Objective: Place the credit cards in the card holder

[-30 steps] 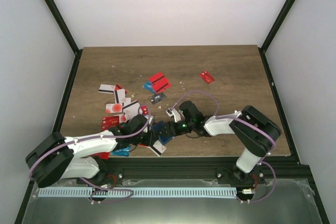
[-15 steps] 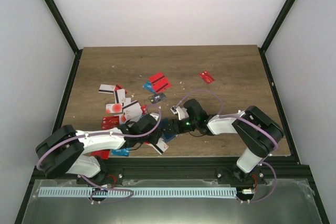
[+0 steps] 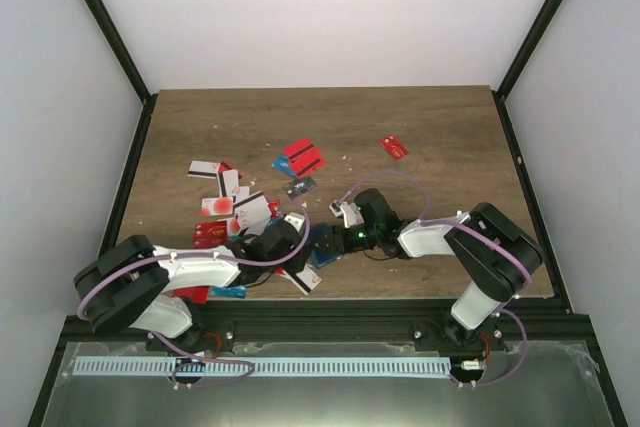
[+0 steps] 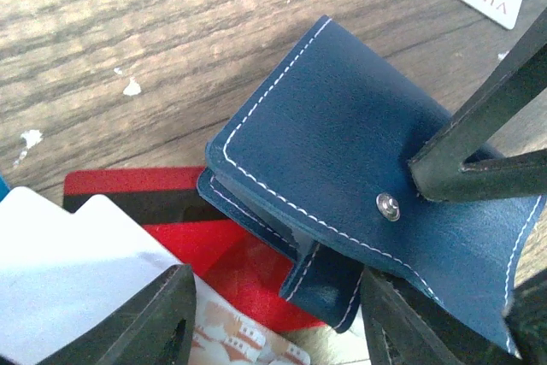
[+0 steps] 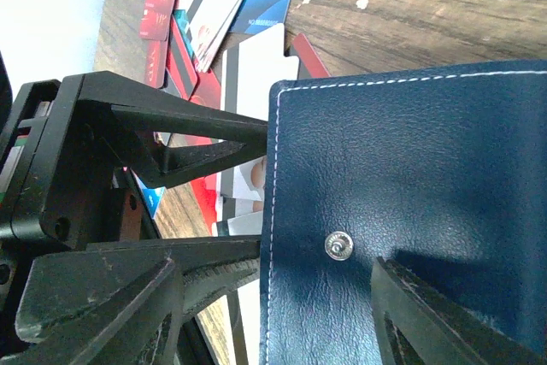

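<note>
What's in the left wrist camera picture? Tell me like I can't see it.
A navy-blue card holder with a silver snap lies on a wooden table, partly over a red card. The right gripper's black finger touches it; a white card sits lower left.

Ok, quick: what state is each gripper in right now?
Left gripper: open, jaws either side of the tab of the card holder, no grip.
Right gripper: open, one jaw over the card holder, nothing held.
</note>
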You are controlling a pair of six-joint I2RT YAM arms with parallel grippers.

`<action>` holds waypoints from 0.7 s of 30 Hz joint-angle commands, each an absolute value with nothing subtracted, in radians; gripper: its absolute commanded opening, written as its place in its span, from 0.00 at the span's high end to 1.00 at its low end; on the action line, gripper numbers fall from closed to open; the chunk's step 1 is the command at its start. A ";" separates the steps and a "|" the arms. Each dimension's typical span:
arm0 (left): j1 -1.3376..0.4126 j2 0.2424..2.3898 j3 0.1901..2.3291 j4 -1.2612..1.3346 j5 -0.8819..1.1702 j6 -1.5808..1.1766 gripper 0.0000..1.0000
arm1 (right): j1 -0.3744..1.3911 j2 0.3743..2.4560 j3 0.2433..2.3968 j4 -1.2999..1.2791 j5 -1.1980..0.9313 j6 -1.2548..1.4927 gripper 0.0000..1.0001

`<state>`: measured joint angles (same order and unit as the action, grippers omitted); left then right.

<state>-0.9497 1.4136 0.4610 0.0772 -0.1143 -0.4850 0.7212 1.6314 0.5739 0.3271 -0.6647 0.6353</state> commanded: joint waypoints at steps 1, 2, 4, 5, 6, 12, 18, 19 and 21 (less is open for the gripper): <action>-0.988 1.517 0.442 0.256 0.015 -0.536 0.46 | 0.766 1.687 0.536 0.222 -0.695 0.628 0.37; -0.992 1.532 0.435 0.283 0.020 -0.536 0.48 | 0.765 1.689 0.533 0.225 -0.699 0.629 0.37; -0.996 1.565 0.423 0.338 0.029 -0.536 0.51 | 0.765 1.687 0.528 0.227 -0.704 0.630 0.37; -0.997 1.583 0.421 0.360 0.041 -0.533 0.53 | 0.765 1.687 0.527 0.227 -0.705 0.629 0.37; -0.997 1.598 0.420 0.379 0.051 -0.529 0.55 | 0.764 1.689 0.524 0.227 -0.706 0.628 0.37; -1.000 1.632 0.416 0.431 0.034 -0.520 0.79 | 0.757 1.695 0.516 0.221 -0.706 0.622 0.37; -0.999 1.541 0.387 0.341 -0.118 -0.595 0.96 | 0.744 1.696 0.512 0.173 -0.664 0.617 0.38; -0.997 1.526 0.387 0.312 -0.149 -0.619 0.96 | 0.743 1.697 0.513 0.161 -0.651 0.616 0.38; -0.995 1.498 0.385 0.257 -0.199 -0.672 0.96 | 0.741 1.702 0.517 0.132 -0.620 0.615 0.38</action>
<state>-0.9749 1.5303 0.4068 0.3939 -0.1680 -0.5709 0.7082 1.6371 0.5564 0.3569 -0.6651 0.6209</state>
